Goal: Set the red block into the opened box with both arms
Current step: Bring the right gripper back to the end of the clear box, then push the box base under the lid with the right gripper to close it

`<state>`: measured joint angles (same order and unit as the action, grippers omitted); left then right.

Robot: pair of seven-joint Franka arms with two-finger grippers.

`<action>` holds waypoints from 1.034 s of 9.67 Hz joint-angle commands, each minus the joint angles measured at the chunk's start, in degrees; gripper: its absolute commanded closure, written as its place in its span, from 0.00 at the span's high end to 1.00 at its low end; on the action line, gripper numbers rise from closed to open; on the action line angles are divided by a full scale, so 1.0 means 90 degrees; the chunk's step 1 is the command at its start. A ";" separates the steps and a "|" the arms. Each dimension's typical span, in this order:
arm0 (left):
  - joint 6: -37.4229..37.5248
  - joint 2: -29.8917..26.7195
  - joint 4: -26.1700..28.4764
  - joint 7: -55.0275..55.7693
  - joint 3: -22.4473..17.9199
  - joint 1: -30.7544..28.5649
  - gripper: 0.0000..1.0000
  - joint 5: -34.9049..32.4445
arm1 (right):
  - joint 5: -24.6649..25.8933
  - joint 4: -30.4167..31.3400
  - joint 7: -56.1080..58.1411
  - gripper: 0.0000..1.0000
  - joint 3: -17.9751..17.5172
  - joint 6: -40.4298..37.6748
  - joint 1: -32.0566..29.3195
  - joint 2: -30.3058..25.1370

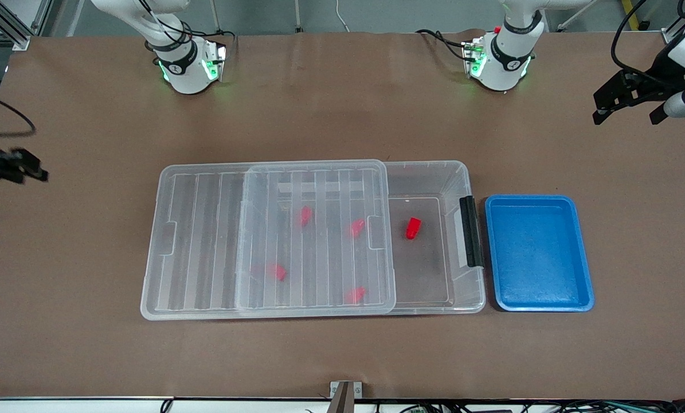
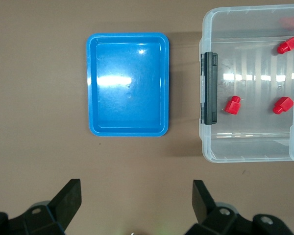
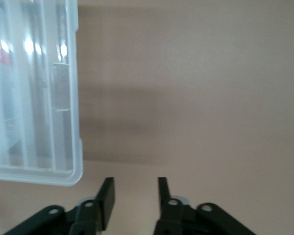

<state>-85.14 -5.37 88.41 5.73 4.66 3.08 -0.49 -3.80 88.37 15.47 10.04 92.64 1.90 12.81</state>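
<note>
The box (image 1: 462,172) lies mid-tabletop (image 1: 342,355), its lid (image 1: 267,241) slid toward the right arm's end, leaving one end open. One red block (image 1: 414,228) lies in the uncovered end; four more show under the lid, and the right arm is moving toward the box. The left pincer (image 1: 629,112) hangs spread over the bare tabletop at the left arm's end. The right pincer (image 3: 134,196), empty, stands narrowed with a gap beside the lid's edge. A blue tray (image 1: 540,252) sits empty beside the box's black handle (image 1: 471,238). Nothing obstructs either arm.

Red block (image 1: 413,228) lies in box (image 1: 462,172), lid (image 1: 204,241) slid partway off w/ blue tray (image 1: 583,258) beside.
</note>
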 commanded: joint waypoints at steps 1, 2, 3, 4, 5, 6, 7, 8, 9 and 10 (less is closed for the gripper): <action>-0.0003 -0.0009 0.0215 -0.0070 -0.0020 -0.0001 1.00 0.0054 | -0.0163 0.0042 0.0369 0.00 -0.0235 0.0631 0.0160 0.0966; -0.0003 -0.0009 0.0215 -0.0070 -0.0020 -0.0001 1.00 0.0064 | -0.0163 0.0286 0.0381 0.00 -0.0440 0.1089 0.0160 0.1104; -0.0003 -0.0009 0.0215 -0.0070 -0.0020 -0.0010 1.00 0.0054 | -0.0183 0.0433 0.0361 0.00 -0.0587 0.1384 0.0179 0.1212; -0.0003 -0.0009 0.0225 -0.0070 -0.0020 -0.0010 1.00 0.0054 | -0.0222 0.0444 0.0342 0.00 -0.0724 0.1483 0.0170 0.1329; -0.0003 0.0001 0.0225 -0.0080 -0.0030 -0.0020 1.00 0.0064 | -0.0222 0.0435 0.0322 0.00 -0.0774 0.1552 0.0180 0.1436; -0.0022 0.0040 0.0206 -0.0080 -0.0030 -0.0020 1.00 0.0054 | -0.0280 0.0435 0.0303 0.00 -0.0823 0.1562 0.0218 0.1447; -0.0022 0.0059 0.0215 -0.0080 -0.0030 -0.0020 1.00 0.0054 | -0.0542 0.0444 0.0293 0.00 -0.0862 0.1562 0.0238 0.1467; -0.0013 0.0059 0.0215 -0.0100 -0.0030 -0.0020 1.00 0.0054 | -0.0622 0.0435 0.0283 0.00 -0.0862 0.1562 0.0345 0.1534; -0.0012 0.0059 0.0215 -0.0100 -0.0020 -0.0001 1.00 0.0054 | -0.0719 0.0415 0.0061 0.00 -0.0862 0.1562 0.0423 0.1554; -0.0022 0.0079 0.0206 -0.0100 -0.0020 0.0019 1.00 0.0054 | -0.0730 0.0396 -0.0174 0.00 -0.0881 0.1553 0.0550 0.1555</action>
<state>-85.17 -5.06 88.60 5.67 4.60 3.04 -0.49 -8.82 91.32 16.33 2.47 106.01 5.64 27.07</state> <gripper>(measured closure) 0.000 0.991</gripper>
